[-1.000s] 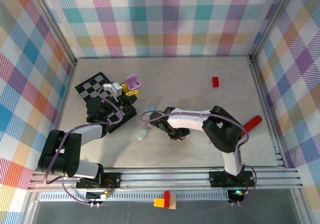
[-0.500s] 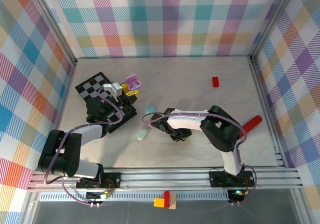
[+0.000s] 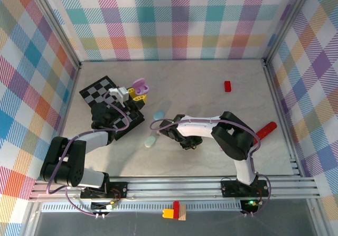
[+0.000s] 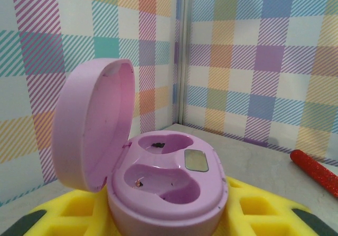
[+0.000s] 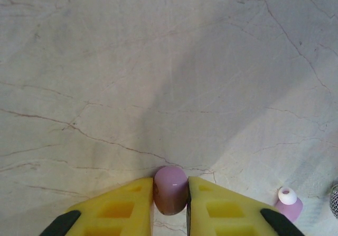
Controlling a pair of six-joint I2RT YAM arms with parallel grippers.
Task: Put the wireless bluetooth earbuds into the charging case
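Pinching a purple earbud [image 5: 170, 191] between nearly closed fingers, the right pincer [image 5: 170, 183] hangs low over the table [image 5: 158, 62]. The purple case [image 4: 163, 178], lid open in the left pincer's [image 3: 138, 92] clamp, lies leftward and farther back.

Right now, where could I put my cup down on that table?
Bare table runs along the back, between the purple case and the red block. The left middle is crowded: checkered mat and two pale blue pieces.
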